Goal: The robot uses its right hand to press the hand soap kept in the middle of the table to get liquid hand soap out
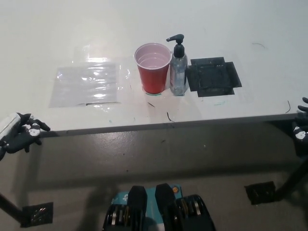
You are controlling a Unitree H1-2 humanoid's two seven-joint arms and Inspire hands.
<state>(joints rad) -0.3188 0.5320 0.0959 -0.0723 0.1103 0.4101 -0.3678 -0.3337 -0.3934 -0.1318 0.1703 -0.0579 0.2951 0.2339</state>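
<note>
Standing upright mid-counter (250, 29), your hand soap (178, 67) is a clear bottle with a black pump, its long axis vertical and the spout pointing left over the red cup (153, 67) just beside it. A black mat (213, 77) lies just right of it. Your right hand (301, 130) sits at the right edge, fingers unreadable; your left hand (19, 134) rests near left, fingers curled together.
</note>
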